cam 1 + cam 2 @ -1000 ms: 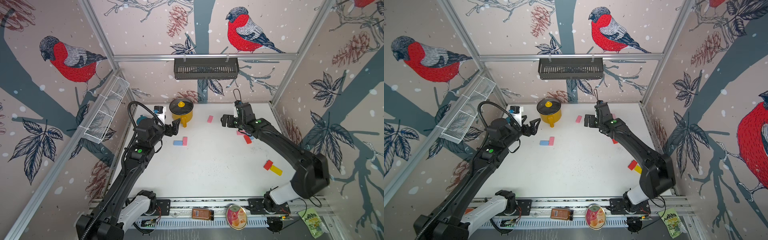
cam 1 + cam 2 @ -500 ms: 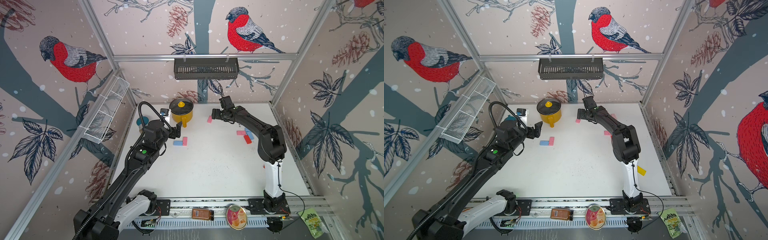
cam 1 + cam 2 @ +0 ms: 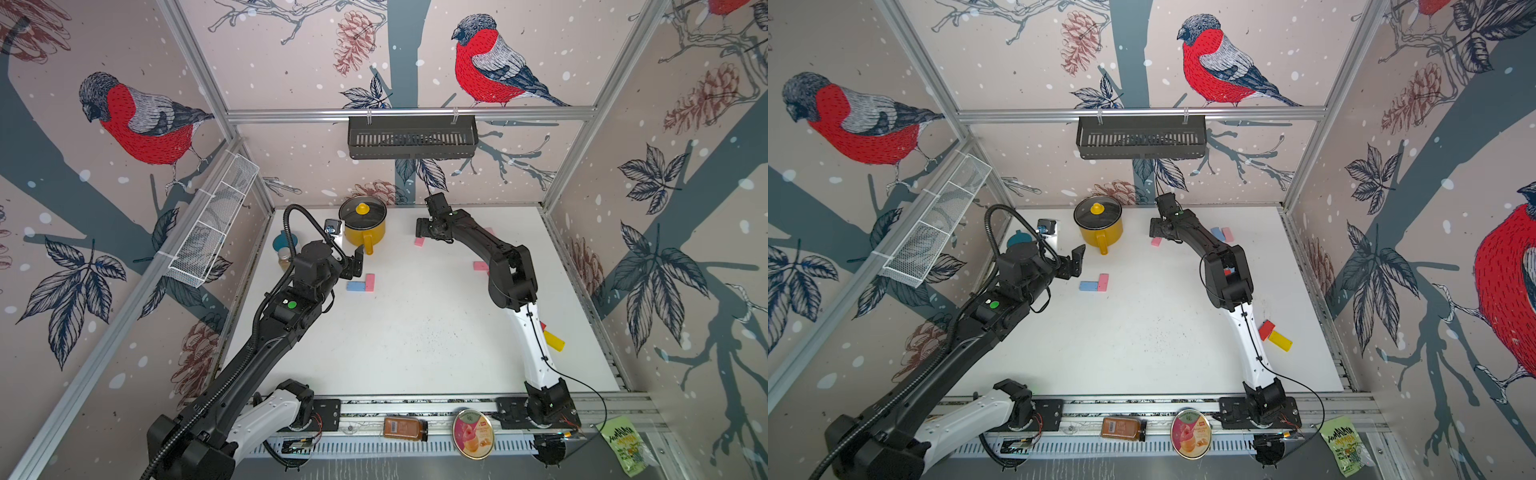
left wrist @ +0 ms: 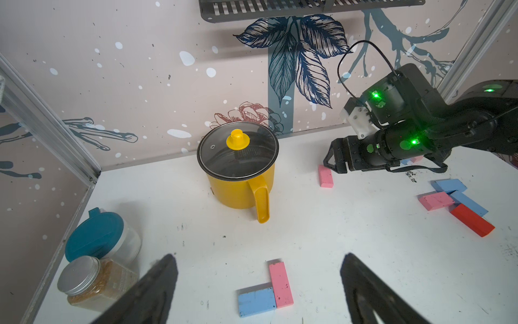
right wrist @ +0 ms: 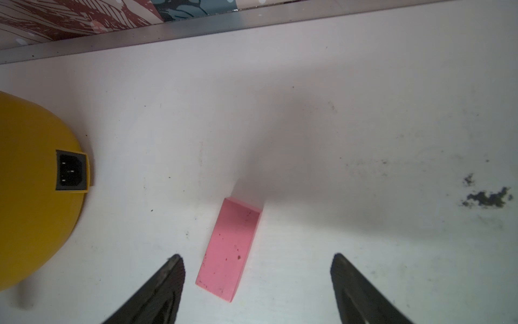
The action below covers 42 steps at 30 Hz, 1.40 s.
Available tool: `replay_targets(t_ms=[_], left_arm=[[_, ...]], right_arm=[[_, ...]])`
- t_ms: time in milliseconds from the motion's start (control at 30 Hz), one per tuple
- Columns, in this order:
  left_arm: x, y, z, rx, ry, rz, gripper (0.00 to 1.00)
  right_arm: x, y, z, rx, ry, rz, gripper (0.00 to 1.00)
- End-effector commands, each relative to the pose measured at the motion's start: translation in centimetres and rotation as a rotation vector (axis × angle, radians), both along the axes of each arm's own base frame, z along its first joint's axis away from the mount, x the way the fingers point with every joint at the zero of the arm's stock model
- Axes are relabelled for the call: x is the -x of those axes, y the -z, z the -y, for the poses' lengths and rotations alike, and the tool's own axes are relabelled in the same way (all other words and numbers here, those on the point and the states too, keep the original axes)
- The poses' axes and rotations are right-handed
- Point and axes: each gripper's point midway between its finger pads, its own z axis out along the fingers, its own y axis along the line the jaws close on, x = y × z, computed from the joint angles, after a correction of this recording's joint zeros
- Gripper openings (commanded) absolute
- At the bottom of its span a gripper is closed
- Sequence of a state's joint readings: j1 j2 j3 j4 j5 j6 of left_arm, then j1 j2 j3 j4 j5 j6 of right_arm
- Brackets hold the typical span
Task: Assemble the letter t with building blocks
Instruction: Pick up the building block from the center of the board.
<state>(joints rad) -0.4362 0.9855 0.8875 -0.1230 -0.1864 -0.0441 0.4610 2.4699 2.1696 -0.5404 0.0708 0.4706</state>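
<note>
Right arm (image 3: pixel 473 237) stretched low toward desk (image 3: pixel 415 332) far edge, right gripper (image 5: pixel 256 257) fingers apart at pink block (image 5: pixel 229 249). Left gripper (image 4: pixel 258 254) fingers apart too. Pot socket (image 5: pixel 71 170) visible in right wrist view only.

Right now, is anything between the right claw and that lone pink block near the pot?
Nothing visible. The right claw is open with the pink block lying flat partly inside its gap; the yellow pot stands clear to one side.

The right arm (image 3: pixel 511 274) hides most of a red block (image 3: pixel 542 327), perhaps touching the yellow block (image 3: pixel 555 341). The right wrist view cuts off the yellow pot (image 5: pixel 33 196).
</note>
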Motion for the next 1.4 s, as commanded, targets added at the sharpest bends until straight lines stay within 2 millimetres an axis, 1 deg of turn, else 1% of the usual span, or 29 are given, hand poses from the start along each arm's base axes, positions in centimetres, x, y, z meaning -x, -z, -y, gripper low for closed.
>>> replay_targets(t_ms=[0,267,467,567,733,867,1000,1133,1233,1367], left_arm=[[-0.1,-0.4,-0.3,-0.013,-0.014,0.021,0.91],[-0.2,-0.2,-0.4,-0.021,-0.023,0.016,0.91],[-0.2,-0.1,-0.6,-0.028,-0.033,0.015,0.91],[-0.2,0.1,-0.6,-0.032,-0.036,0.011,0.91],[-0.3,0.2,-0.5,-0.035,-0.034,0.005,0.91],[-0.4,0.3,-0.5,-0.036,-0.036,0.003,0.91],[-0.4,0.5,-0.6,-0.041,-0.041,0.001,0.91],[-0.5,0.6,-0.6,-0.043,-0.043,-0.002,0.91],[-0.5,0.7,-0.6,-0.045,-0.042,-0.004,0.91],[-0.6,1.0,-0.5,-0.048,-0.039,-0.011,0.91]], right_arm=[[-0.6,0.0,-0.7,0.009,0.000,0.031,0.82],[-0.8,2.0,-1.3,0.037,0.005,0.013,0.78],[-0.4,3.0,-1.1,0.073,0.009,-0.003,0.71],[-0.2,3.0,-1.3,0.091,0.004,0.002,0.67],[0.6,3.1,-1.6,0.104,-0.015,-0.004,0.63],[1.0,3.3,-1.2,0.119,-0.011,-0.016,0.59],[0.9,3.2,-0.9,0.128,-0.012,-0.015,0.56],[0.9,2.8,-0.9,0.124,-0.013,-0.013,0.50],[0.8,2.7,-1.1,0.128,-0.032,-0.002,0.49],[0.6,2.7,-1.1,0.126,-0.058,0.004,0.43]])
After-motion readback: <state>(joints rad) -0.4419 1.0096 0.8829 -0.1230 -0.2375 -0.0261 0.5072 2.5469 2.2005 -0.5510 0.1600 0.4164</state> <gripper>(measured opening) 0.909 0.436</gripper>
